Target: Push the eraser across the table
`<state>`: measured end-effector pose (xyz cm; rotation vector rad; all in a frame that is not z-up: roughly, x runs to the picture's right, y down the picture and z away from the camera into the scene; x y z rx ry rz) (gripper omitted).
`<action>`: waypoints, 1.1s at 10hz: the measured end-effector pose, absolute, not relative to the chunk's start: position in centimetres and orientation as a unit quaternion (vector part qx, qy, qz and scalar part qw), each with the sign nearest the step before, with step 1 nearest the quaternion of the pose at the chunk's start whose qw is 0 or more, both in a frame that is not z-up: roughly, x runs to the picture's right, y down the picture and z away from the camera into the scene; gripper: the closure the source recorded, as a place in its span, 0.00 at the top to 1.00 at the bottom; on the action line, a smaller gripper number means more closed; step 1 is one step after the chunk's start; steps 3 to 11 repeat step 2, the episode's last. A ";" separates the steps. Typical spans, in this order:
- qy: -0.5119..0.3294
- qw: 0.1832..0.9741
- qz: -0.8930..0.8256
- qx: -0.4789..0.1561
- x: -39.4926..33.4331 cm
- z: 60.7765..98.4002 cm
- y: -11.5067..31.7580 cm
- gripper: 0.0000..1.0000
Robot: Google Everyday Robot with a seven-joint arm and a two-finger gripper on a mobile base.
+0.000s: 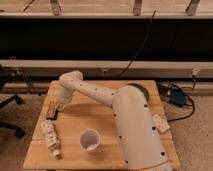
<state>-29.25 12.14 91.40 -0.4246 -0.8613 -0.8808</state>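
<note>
The eraser (pixel 51 110), a small flat dark block with a reddish-orange rim, lies near the left edge of the light wooden table (pixel 100 120). My white arm reaches from the lower right across the table to the left. My gripper (pixel 61 104) hangs down from the wrist just right of the eraser, at its upper end, touching or nearly touching it.
A white ribbed bottle (pixel 50 139) lies on its side at the front left. A white cup (pixel 90 140) stands at the front middle. A green round object (pixel 142 90) sits at the back right. An office chair (pixel 7 107) stands left of the table.
</note>
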 end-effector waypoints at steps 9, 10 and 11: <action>-0.400 0.796 -0.408 -0.197 -29.0 91.4 12.0 0.06; -0.400 0.796 -0.408 -0.197 -29.0 91.4 12.0 0.06; -0.400 0.796 -0.408 -0.197 -29.0 91.4 12.0 0.06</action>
